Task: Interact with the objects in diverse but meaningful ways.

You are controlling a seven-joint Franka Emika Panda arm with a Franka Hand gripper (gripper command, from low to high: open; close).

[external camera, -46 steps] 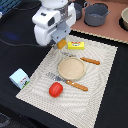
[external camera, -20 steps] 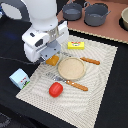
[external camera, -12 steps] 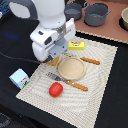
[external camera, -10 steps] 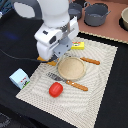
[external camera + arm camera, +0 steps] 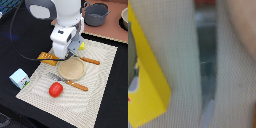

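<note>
The yellow box [image 5: 80,45] lies at the far edge of the woven placemat [image 5: 100,95], mostly hidden under the arm. The arm leans low over it, so I judge an approach to grasp; next it must centre above the box. The end effector is part open and empty.

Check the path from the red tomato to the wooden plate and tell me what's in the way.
The fork lies across that path: in the exterior view it runs along the placemat between the red tomato and the wooden plate. Nothing else visible stands between them. The tomato would have to be lifted over the fork.
</note>
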